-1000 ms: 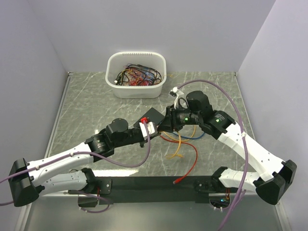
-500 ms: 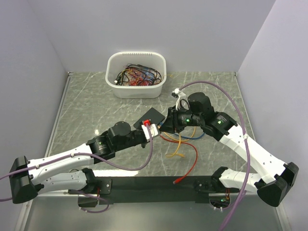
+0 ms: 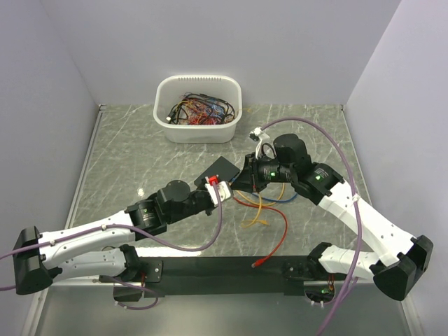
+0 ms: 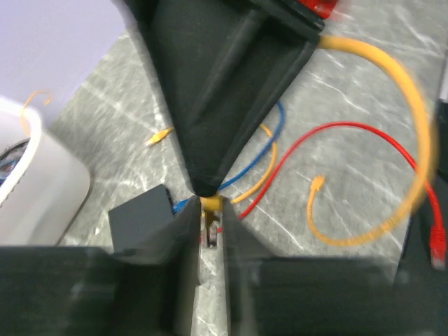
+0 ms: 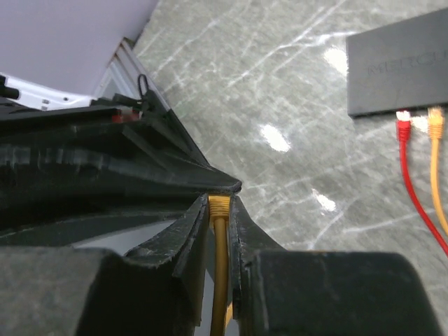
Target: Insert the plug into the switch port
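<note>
The black switch box (image 3: pixel 222 168) lies mid-table; in the right wrist view (image 5: pixel 399 66) its port edge holds a red plug (image 5: pixel 403 117) and a yellow plug (image 5: pixel 435 114). My right gripper (image 3: pixel 239 182) is shut on a yellow cable (image 5: pixel 220 266) just behind its plug boot (image 5: pixel 219 204). My left gripper (image 3: pixel 228 187) meets it tip to tip. In the left wrist view my left gripper (image 4: pixel 210 213) has its fingers slightly open around the yellow plug (image 4: pixel 211 204), with the switch box (image 4: pixel 142 217) just to the left.
A white tub (image 3: pixel 198 108) of tangled cables stands at the back. Loose red (image 3: pixel 280 231), yellow (image 3: pixel 257 213) and blue cables lie in front of the switch box. A red plug end (image 3: pixel 257 263) lies near the front rail.
My left gripper has barely moved and is now opening. My right gripper has stayed in place. The switch box has not moved.
</note>
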You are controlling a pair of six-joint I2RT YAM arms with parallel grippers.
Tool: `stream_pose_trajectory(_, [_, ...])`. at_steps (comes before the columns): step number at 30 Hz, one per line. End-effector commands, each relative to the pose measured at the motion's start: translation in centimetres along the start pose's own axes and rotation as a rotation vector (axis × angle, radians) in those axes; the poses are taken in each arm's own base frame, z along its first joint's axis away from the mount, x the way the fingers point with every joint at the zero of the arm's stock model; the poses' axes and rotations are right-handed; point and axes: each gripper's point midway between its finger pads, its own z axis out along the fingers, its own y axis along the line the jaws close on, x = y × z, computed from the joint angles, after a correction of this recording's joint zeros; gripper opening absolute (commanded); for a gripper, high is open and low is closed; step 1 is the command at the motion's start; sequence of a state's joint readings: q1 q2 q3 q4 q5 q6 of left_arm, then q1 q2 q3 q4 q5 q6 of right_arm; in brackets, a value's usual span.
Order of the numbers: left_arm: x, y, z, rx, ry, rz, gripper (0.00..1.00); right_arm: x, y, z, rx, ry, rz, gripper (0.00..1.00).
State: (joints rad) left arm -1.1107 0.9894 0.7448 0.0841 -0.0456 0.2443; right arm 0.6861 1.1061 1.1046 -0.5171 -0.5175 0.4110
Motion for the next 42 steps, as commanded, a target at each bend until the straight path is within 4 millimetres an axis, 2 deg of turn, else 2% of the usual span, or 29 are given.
stream_pose_trajectory(1, [-3.3, 3.5, -0.7, -0.188, -0.111, -0.048, 0.27, 1.2, 1.4, -0.1, -0.086, 0.029, 0.011, 0.02])
stream_pose_trajectory(2, [-3.1, 4.0, -0.7, -0.217, -0.108, -0.063, 0.35, 1.2, 1.2, -0.1, -0.079, 0.019, 0.012, 0.01])
stream_pose_trajectory(3, [-2.9, 4.4, -0.7, -0.246, -0.11, -0.085, 0.5, 1.1, 0.8, -0.1, -0.055, 0.005, 0.012, 0.0])
stream_pose_trajectory(6, [-1.9, 5.6, -0.7, -0.332, -0.093, -0.124, 0.61, 1.5, 0.5, 0.0, -0.05, -0.006, 0.018, 0.0])
stream_pose_trajectory(12, [-0.5, 6.2, -0.6, -0.378, -0.062, -0.137, 0.59, 2.8, 0.4, 0.2, -0.08, 0.013, 0.035, 0.0])
stream_pose_trajectory(16, [-0.7, 6.7, -1.0, -0.391, -0.071, -0.141, 0.58, 4.0, 0.0, 0.2, -0.084, 0.029, 0.046, 0.0])
stream_pose_trajectory(25, [-0.6, 8.7, -2.4, -0.459, -0.07, -0.135, 0.58, 4.8, 0.3, -0.4, -0.105, 0.027, 0.05, 0.0])
stream_pose_trajectory(33, [-0.1, 8.9, -2.6, -0.455, -0.08, -0.156, 0.58, 5.4, 0.5, 0.0, -0.143, 0.04, 0.061, 0.0])
stream_pose_trajectory(36, [0.5, 9.3, -2.6, -0.484, -0.059, -0.162, 0.59, 5.3, -0.5, 0.2, -0.096, 0.024, 0.063, 0.0])
stream_pose_trajectory(40, [1.6, 10.4, -2.7, -0.535, -0.037, -0.201, 0.63, 4.9, -4.0, 0.4, 0.098, -0.035, 0.07, 0.0])
stream_pose_trajectory(42, [2.4, 11.2, -2.7, -0.562, -0.031, -0.249, 0.66, 4.2, -6.8, 0.1, 0.255, -0.092, 0.07, 0.0])
